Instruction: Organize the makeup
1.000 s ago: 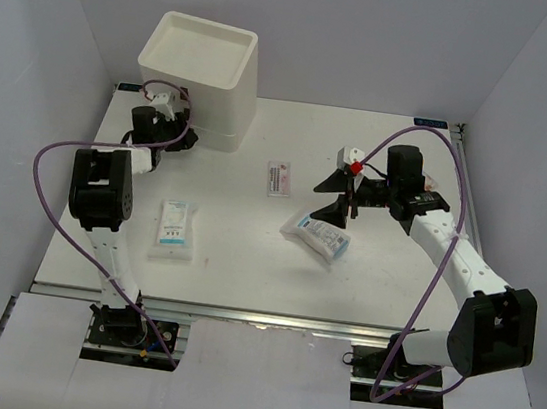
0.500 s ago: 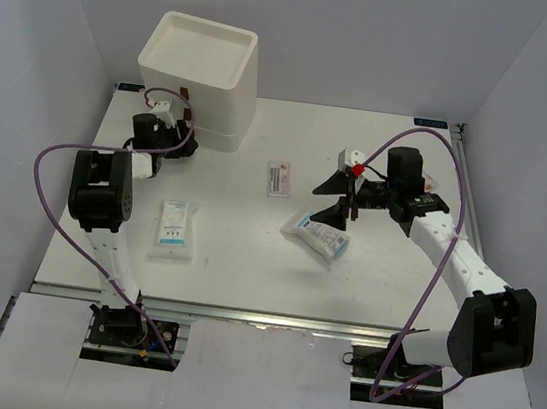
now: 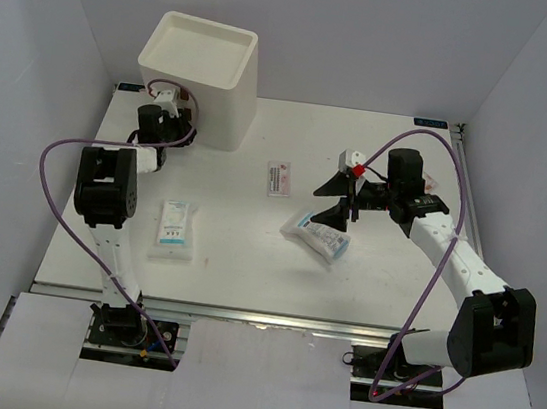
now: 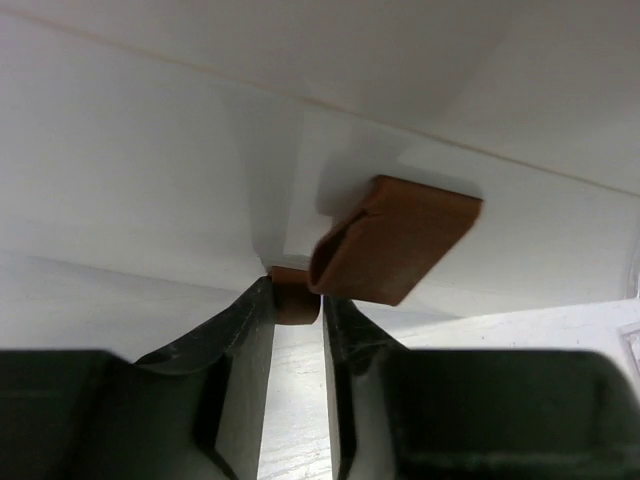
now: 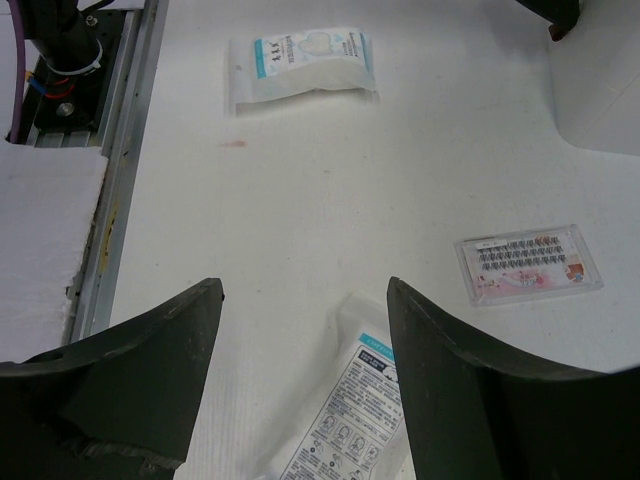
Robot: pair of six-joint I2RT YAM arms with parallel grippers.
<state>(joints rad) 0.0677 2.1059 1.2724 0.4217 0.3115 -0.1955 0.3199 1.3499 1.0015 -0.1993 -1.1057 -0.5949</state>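
Since my left gripper (image 3: 164, 115) sits low at the white box (image 3: 198, 53) front, arm reaching far-left, a crooked pull could drag the box. Left wrist: fingers nearly shut, pinching the brown tab (image 4: 295, 300); thin bite, may slip. Right wrist: my right gripper (image 5: 302, 290) is wide open & empty, hovering over a sachet (image 5: 350, 420) w/ the lash packet (image 5: 528, 263) nearby.

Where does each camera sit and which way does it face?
Top external: above, behind the bases, looking down on the table; both arms show.
Left wrist: on the left arm, facing the white box closely; left hand pinches a brown tab.
Right wrist: on the right arm, looking down at the table; open right hand shows.
Shared: top and right wrist both see the lash packet.
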